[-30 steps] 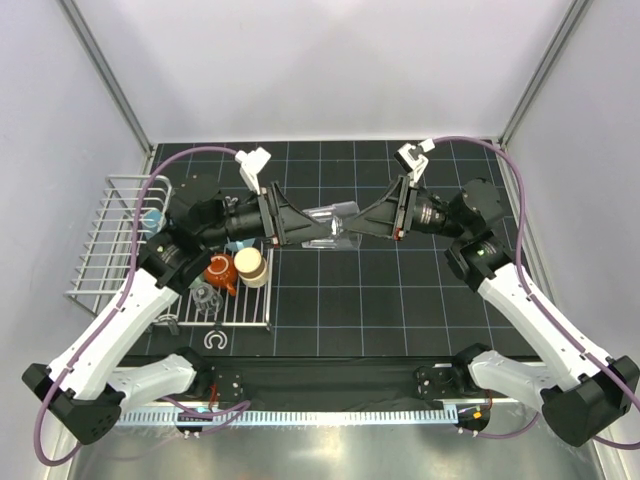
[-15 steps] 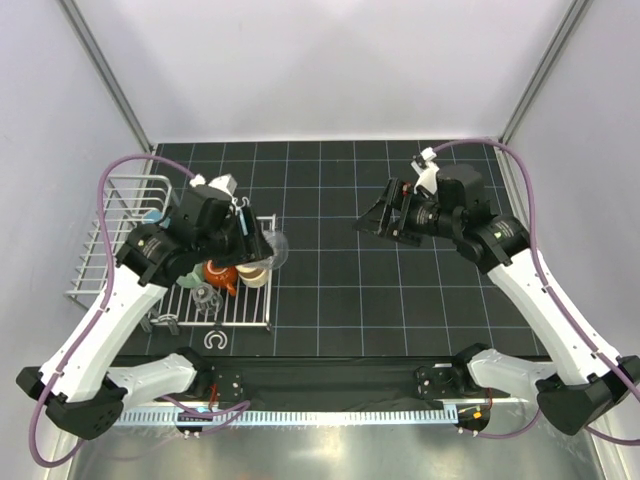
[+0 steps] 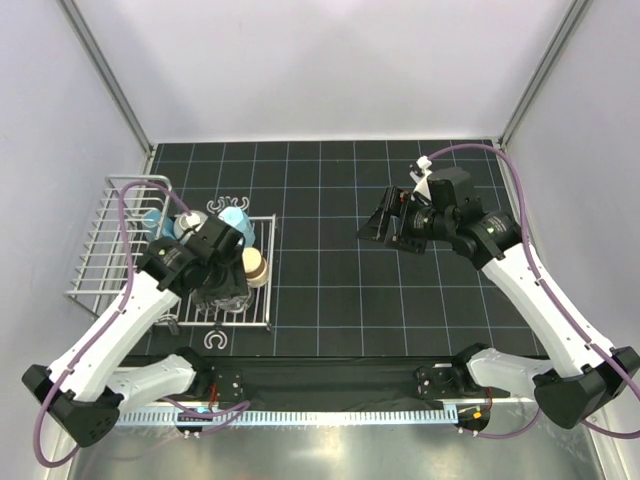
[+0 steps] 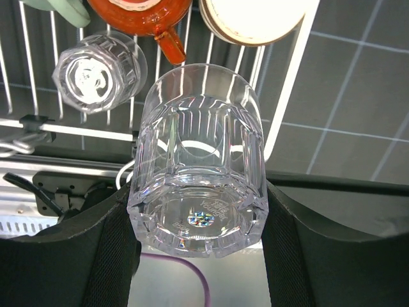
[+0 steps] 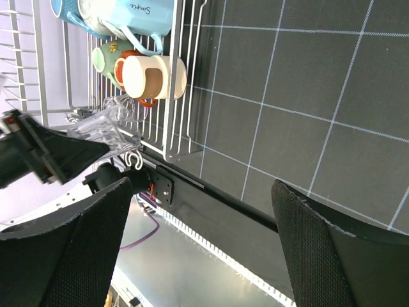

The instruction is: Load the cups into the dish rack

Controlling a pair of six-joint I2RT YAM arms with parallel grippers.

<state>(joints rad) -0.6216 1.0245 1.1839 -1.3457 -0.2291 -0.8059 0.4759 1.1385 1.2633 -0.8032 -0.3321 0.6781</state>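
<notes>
Glass sits clamped in my left claw, hanging over the flat slats of the rack. Just past the fingertips a second glass, an orange cup and a cream cup are already racked. My right claw spreads empty, well away, so I reckon only this one is left.

black mat with pale grid lines is laid over the table top. three sides are closed by a pale grey back wall, left wall and right wall. slanted metal posts are noted at both back corners. a brushed steel surface is seen along the near edge, and a white toothed strip is set just beyond it, toward the mat. light is even and soft; a dull sheen is caught on the steel.
</notes>
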